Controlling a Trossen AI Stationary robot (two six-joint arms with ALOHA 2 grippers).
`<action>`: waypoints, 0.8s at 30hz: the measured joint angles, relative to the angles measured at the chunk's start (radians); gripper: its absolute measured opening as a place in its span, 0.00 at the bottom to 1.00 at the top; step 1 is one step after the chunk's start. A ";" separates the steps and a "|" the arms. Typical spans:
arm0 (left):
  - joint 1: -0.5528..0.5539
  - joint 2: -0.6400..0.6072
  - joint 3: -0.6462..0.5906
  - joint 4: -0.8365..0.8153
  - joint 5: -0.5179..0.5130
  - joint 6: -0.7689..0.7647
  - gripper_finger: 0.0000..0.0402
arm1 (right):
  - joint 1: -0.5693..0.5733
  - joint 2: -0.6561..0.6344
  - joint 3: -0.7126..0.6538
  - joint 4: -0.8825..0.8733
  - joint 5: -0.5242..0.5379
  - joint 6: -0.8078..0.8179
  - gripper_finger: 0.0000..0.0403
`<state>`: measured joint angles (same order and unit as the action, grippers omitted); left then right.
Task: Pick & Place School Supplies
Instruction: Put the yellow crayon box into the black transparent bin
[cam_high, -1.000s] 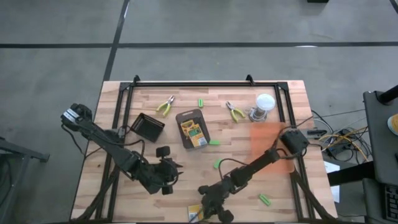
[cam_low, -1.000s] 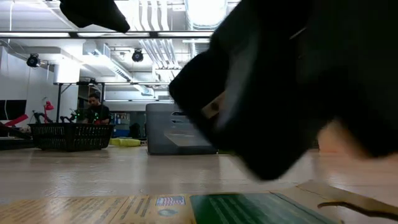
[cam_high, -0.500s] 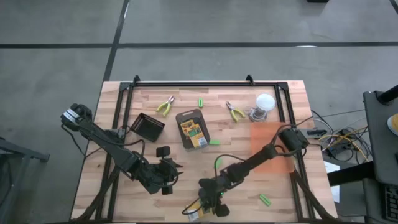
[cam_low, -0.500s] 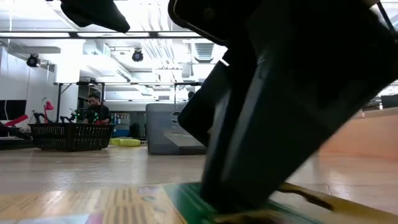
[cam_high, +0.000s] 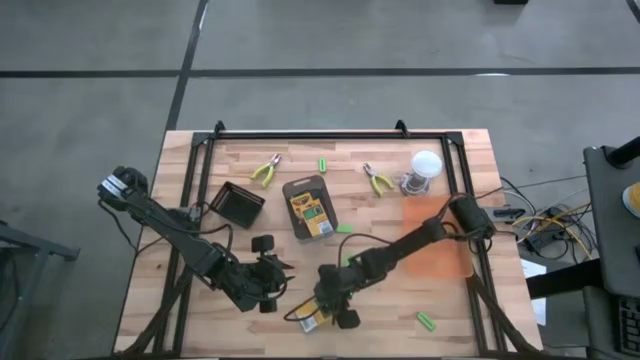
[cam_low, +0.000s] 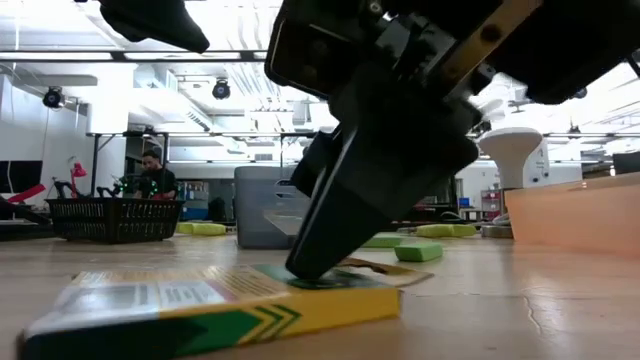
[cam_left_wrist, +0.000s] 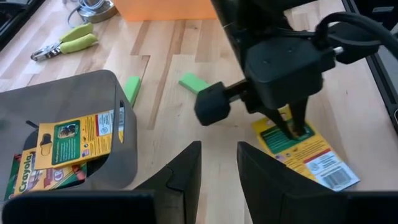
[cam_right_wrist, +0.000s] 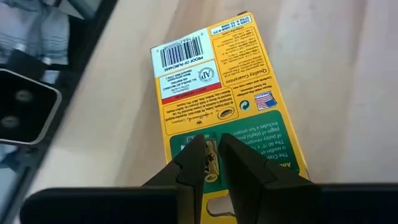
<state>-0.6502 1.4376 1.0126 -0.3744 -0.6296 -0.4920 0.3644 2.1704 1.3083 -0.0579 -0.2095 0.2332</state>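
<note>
High view: right gripper (cam_high: 322, 312) down on a crayon box (cam_high: 311, 318) lying on the table (cam_high: 460, 310), toward the table's near edge from the grey tray (cam_high: 309, 206). Left gripper (cam_high: 268, 278) waits beside it.

Low view: fingertips touching the box's upper face.

Right wrist view: fingers (cam_right_wrist: 196, 163) nearly together, touching the box's green panel.

Left wrist view: left fingers (cam_left_wrist: 186, 168) parted, empty.
</note>
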 joint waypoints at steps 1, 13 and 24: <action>0.000 0.000 0.000 0.000 0.000 0.003 0.27 | -0.004 -0.004 0.000 -0.003 0.004 -0.016 0.14; 0.000 0.000 -0.002 0.000 0.001 0.004 0.27 | -0.005 -0.126 -0.012 -0.206 0.341 -0.141 0.14; 0.000 0.000 -0.002 0.001 0.000 0.001 0.27 | 0.037 -0.120 -0.010 -0.178 0.341 -0.159 0.14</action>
<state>-0.6502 1.4376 1.0107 -0.3737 -0.6292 -0.4912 0.4016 2.0506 1.2980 -0.2355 0.1312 0.0746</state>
